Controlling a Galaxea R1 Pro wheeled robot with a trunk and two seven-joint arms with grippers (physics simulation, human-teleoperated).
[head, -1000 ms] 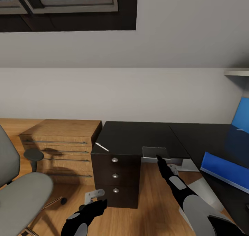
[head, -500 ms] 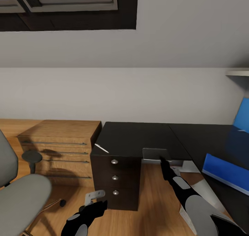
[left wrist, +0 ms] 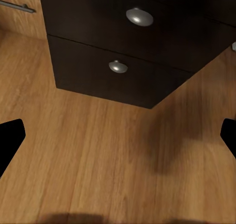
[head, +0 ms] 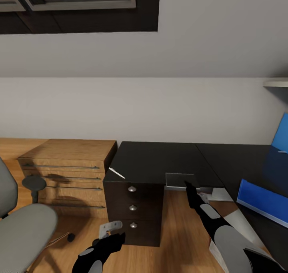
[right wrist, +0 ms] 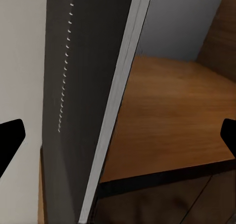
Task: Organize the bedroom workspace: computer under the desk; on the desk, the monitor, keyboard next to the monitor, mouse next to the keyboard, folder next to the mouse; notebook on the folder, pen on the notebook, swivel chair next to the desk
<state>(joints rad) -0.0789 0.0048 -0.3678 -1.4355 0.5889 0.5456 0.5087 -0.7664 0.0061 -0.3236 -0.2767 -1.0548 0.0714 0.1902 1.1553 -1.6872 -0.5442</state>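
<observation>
1. Wooden flooring is running under a robot working in an attic bedroom with a sloping white wall and a skylight.
2. Nearest the head camera, the left gripper is hanging low before the drawers; its wrist view is showing both black fingertips spread wide with bare floor between them.
3. Beside it, the right gripper is reaching at the desk's front edge, just by the small grey notebook lying flat there; its wrist view is showing fingertips wide apart, gripping nothing, with a grey panel edge running close before them.
4. At the left, the grey-seated swivel chair is standing well apart from the desk.
5. Round silver knobs are gleaming on the black drawers, seen close only from the left wrist.
6. On the glossy black top, a thin white pen is lying near the corner, while the bright blue folder is resting at the right.
7. Farther left, a wooden dresser is sitting against the wall.
</observation>
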